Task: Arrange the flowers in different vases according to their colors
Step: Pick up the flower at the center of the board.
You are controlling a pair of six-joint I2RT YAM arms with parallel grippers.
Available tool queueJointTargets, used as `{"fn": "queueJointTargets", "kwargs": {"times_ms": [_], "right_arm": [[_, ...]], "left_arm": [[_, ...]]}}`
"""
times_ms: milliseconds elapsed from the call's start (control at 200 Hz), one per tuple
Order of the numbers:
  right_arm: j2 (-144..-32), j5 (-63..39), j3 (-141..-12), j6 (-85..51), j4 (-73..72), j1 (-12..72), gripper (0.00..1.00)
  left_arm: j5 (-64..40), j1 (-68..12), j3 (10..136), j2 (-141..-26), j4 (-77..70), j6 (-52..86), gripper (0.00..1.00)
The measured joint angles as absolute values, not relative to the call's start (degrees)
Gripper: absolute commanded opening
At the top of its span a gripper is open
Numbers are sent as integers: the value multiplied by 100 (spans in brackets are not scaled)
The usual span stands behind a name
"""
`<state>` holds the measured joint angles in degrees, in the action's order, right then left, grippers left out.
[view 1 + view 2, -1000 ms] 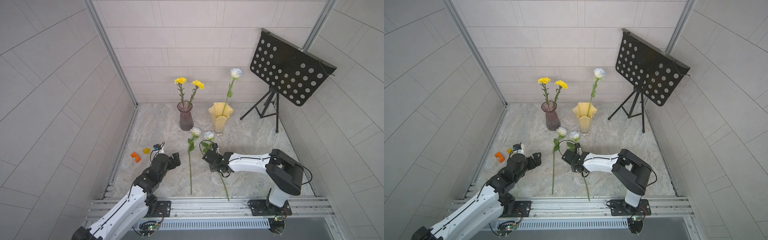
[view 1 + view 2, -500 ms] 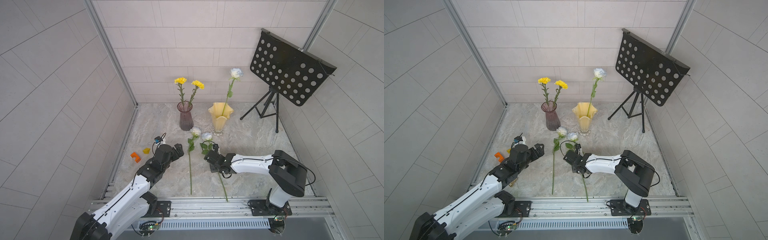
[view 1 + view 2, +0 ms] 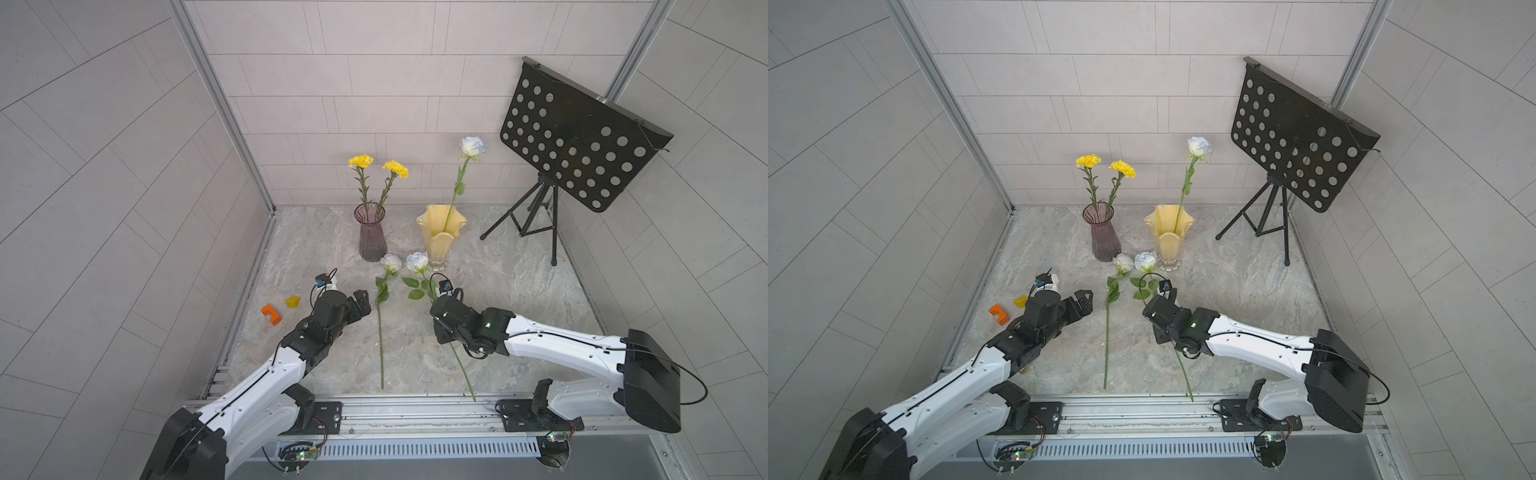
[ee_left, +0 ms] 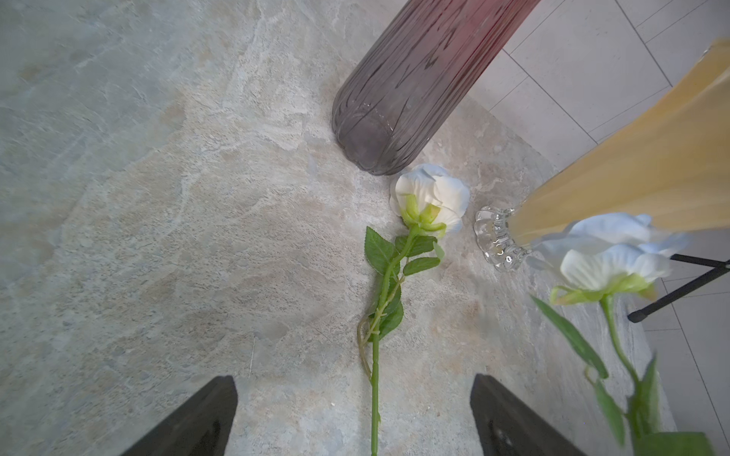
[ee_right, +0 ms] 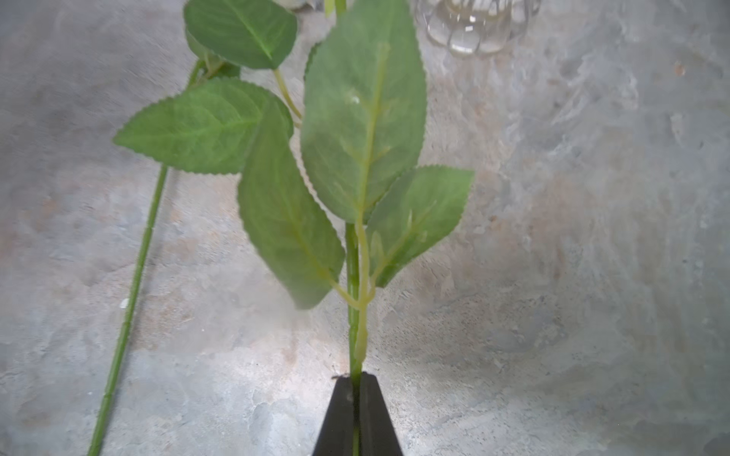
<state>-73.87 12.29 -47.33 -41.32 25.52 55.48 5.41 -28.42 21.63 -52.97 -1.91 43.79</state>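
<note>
The right gripper (image 5: 357,381) is clamped on the stem of a white rose (image 5: 352,252), whose head lies ahead of it beside the cream-yellow vase (image 3: 441,239). The left gripper (image 4: 353,379) has its jaws apart; another white rose (image 4: 430,193) lies flat ahead of it, its head near the purple vase (image 4: 414,79)

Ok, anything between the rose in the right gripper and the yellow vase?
Nothing visible. The held rose has its head before the yellow vase; the other loose rose lies aside, by the purple vase. An upright rose already stands in the yellow one.
</note>
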Motion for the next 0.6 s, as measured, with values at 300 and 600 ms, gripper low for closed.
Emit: {"fn": "queueJointTargets", "kwargs": {"times_ms": [300, 600], "right_arm": [[-6346, 1634, -4689, -3465, 2003, 5478, 0], [-6311, 1942, -5533, -2882, 1424, 4818, 0]], "left_arm": [[233, -2845, 2163, -5424, -340, 4298, 100], [-349, -2943, 2228, -5734, -582, 4040, 100]]}}
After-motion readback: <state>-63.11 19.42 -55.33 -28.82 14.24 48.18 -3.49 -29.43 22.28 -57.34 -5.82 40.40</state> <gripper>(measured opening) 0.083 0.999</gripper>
